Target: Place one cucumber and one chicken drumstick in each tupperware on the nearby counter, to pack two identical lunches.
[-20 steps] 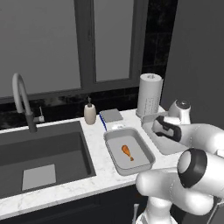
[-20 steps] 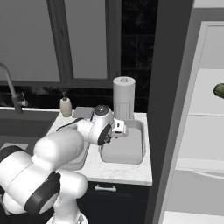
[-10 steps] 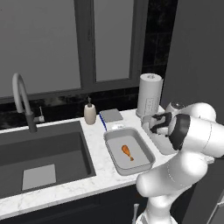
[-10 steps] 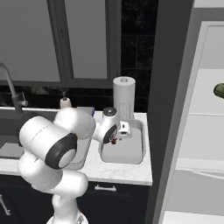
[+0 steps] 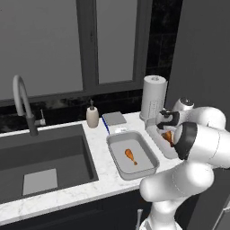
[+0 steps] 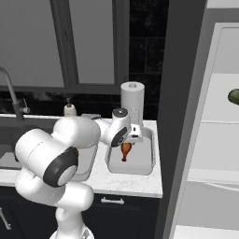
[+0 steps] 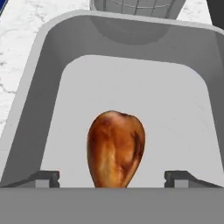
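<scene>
1. The claw [image 7: 112, 177] has just spread open, fingers clear on both sides of the drumstick [image 7: 115, 148], which seems released above the right container [image 7: 39, 100].
2. The left container [image 5: 146, 150] already has a drumstick [image 5: 130, 157]; cucumbers remain, one [image 6: 234, 96] lying far right.
3. Walls stand well apart; straight up is free.

Chicken drumstick [image 7: 115, 148]: glossy, mottled orange-brown skin. Tupperware [image 7: 39, 87]: smooth, matt light-grey plastic. Counter [image 5: 105, 177]: polished white marble look, faintly grey-veined. Faucet [image 5: 22, 103]: brushed metal. Paper towel roll [image 6: 132, 100]: matt white paper. Sink basin [image 5: 45, 152]: dark matt.
</scene>
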Robot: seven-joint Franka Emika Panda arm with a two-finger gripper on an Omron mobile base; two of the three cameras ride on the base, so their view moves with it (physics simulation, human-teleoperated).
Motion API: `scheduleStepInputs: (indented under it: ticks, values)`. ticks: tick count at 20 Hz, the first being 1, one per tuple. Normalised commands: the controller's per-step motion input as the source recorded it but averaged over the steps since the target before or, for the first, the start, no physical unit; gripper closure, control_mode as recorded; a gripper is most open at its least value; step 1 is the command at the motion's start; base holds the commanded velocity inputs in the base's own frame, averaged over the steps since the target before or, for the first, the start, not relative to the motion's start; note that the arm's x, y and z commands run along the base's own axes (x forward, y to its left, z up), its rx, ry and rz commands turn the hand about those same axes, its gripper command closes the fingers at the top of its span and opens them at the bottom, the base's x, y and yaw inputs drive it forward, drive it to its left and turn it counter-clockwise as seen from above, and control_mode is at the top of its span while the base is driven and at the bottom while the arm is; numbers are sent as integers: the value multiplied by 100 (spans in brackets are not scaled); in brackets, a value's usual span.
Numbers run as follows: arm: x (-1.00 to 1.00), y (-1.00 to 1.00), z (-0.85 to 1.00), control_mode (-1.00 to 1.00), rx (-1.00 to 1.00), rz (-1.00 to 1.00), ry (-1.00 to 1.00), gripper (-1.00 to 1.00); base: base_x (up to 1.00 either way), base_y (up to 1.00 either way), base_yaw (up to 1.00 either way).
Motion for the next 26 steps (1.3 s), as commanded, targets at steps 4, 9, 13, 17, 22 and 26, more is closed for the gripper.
scheduleStepInputs:
  ticks: [4,9,13,17,22,26]
  values:
    - [-53,46,100,-100,-2,0,-4,-100,0,0,0]
    - [-82,49,90,-100,-3,0,-9,-100,0,0,0]
    - [-100,30,78,-100,0,0,-13,-100,0,0,0]
    - [-99,36,48,-100,0,0,-10,-100,0,0,0]
    - [-82,50,41,-100,-3,0,-9,-100,0,0,0]
    - [-95,44,11,-100,-4,2,-13,-100,0,0,0]
